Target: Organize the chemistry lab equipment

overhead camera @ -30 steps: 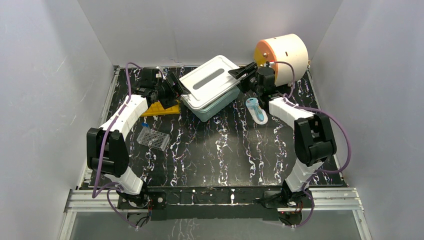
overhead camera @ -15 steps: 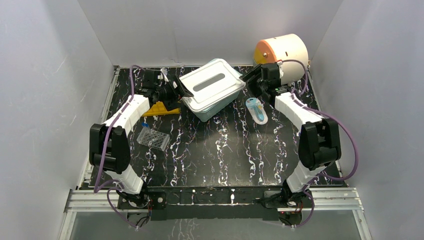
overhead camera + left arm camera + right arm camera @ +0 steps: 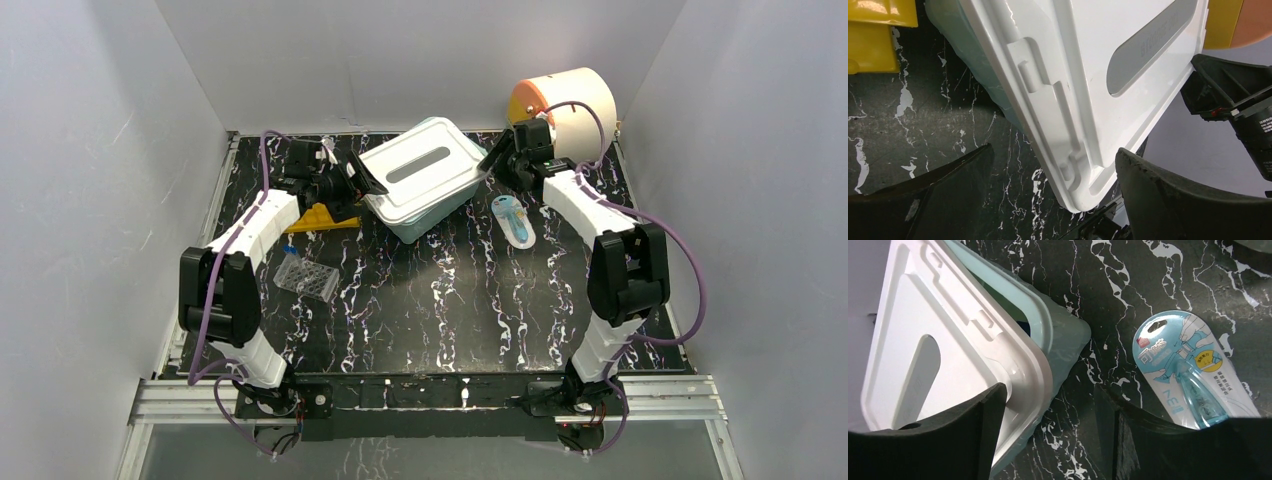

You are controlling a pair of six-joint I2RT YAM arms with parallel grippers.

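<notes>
Black tabletop (image 3: 430,300), glossy and veined white like marble, boxed in by matt white walls. At the left, a white-shelled arm with a purple cable, reaching toward the back. Under its wrist, yellow holed tube rack (image 3: 325,216): hard plastic, wedge-shaped from above, flat on the table. Nearer the front, clear gridded tray (image 3: 306,276), well apart from the rest, with a blue speck just beside its back corner (too small to name).

Left gripper (image 3: 357,180) with fingers spread, straddling the left corner of the white lid (image 3: 418,165) with a gap on each side, gripping nothing. Smooth moulded lid with rounded corners and a grey slot-shaped recess, resting on a pale teal tub (image 3: 432,222) but not flush, the tub's rim showing past it at the right corner. Right gripper (image 3: 496,160) likewise spread wide there, one finger hard by the lid's edge, clamped on nothing. Just right of the tub, blister card (image 3: 516,221): oval, glossy, with a light blue item sealed inside. At back right, white cylinder (image 3: 578,100) with an orange end face, lying on its side.

Against a second ago: lid lower on the tub, right gripper lower too. Left arm unmoved over the last half second.

Broad bare marble between tray, box and arm bases. Box and cylinder close against the back wall.
</notes>
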